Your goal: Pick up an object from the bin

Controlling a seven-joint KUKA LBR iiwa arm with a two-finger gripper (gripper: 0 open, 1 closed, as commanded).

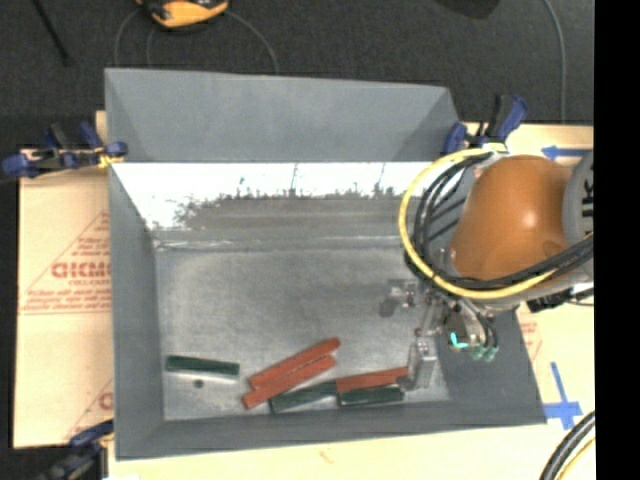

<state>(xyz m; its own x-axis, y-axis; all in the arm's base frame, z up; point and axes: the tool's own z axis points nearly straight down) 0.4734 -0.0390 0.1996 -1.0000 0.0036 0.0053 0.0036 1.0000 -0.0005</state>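
- Strong light washes the back wall of the bin (300,180) almost white.
- Its floor is evenly lit.
- The orange cover (505,218) shows a soft sheen.

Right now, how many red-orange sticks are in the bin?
3. Two lie side by side, slanted, at the front middle: upper stick, lower stick. The third stick lies flat to their right, by the gripper, whose body could hide more.
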